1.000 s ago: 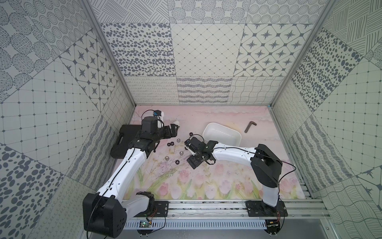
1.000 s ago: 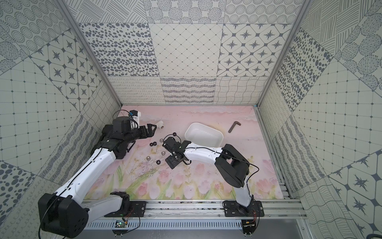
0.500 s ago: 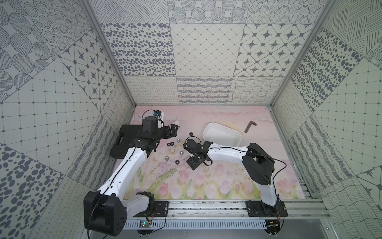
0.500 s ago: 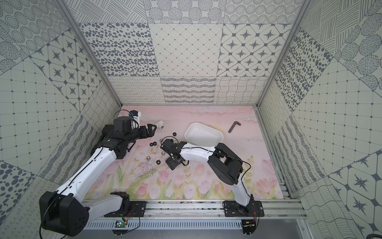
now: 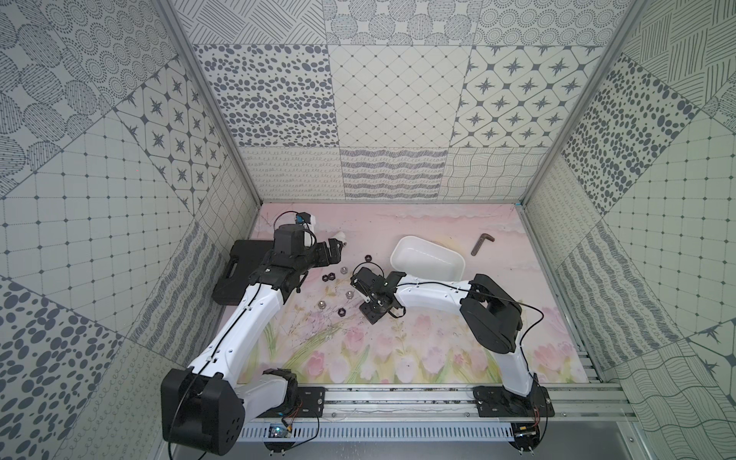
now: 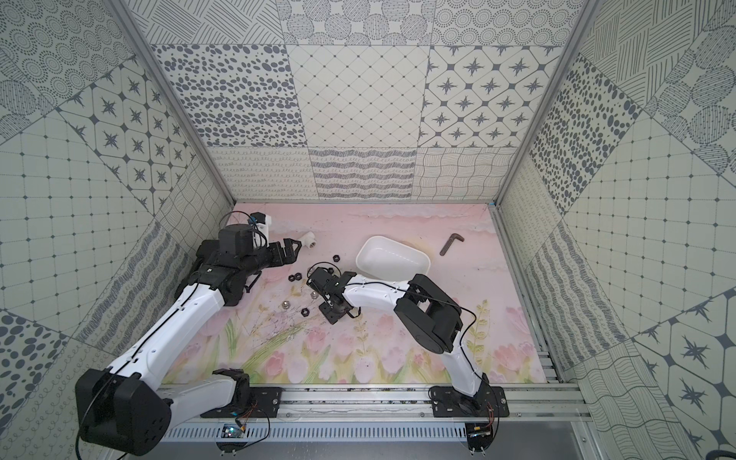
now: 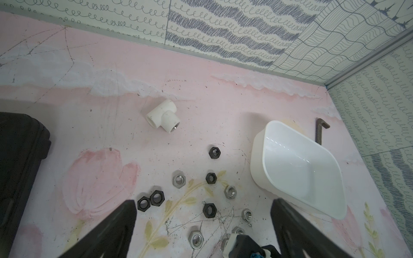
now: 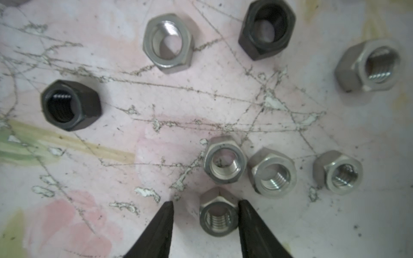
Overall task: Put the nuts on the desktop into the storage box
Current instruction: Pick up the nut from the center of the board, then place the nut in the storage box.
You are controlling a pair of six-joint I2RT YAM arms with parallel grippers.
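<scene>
The left gripper (image 7: 203, 201) hovers, jaws wide apart, over scattered nuts (image 7: 178, 180) on the desktop (image 5: 438, 223); the right gripper (image 8: 206, 202) straddles a silver hex nut (image 8: 218, 217), not yet clamped; the storage box (image 5: 426, 257) sits just beyond

No lettering, brand, number or sign could be read in any view; only tulips were seen printed on the pale pink desktop (image 5: 438, 235).

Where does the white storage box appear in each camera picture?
In a top view: storage box right of centre on the desktop.
In a top view: storage box, same place.
Left wrist: storage box between the nuts and the hex key.
Right wrist: not in it.
Shared landmark: hex key beside it.
</scene>
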